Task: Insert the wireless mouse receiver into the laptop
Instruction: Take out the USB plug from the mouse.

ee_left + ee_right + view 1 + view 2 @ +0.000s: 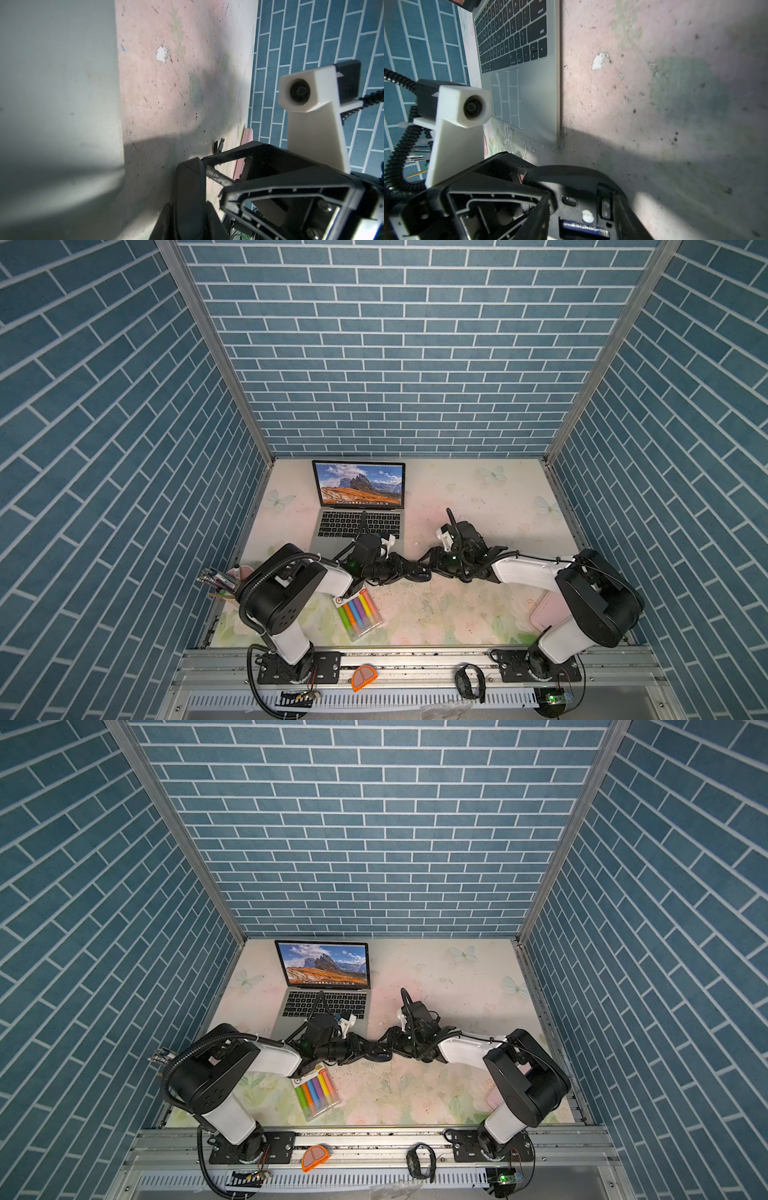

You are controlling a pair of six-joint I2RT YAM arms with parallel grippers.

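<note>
Belly-up mouse nearest, battery bay open, clamped in left gripper mid-counter, at 5 o'clock off the laptop. Right gripper tips narrow at mouse edge; can't tell if pinching anything. Can't make out the wireless mouse receiver, location unclear. Open laptop sits at 11 o'clock on counter, screen lit.

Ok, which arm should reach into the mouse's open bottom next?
Probably the right. The left hand is shut on the mouse, so it's busy. The right hand is open, right at the mouse, and its camera looks straight into the open battery bay.
</note>
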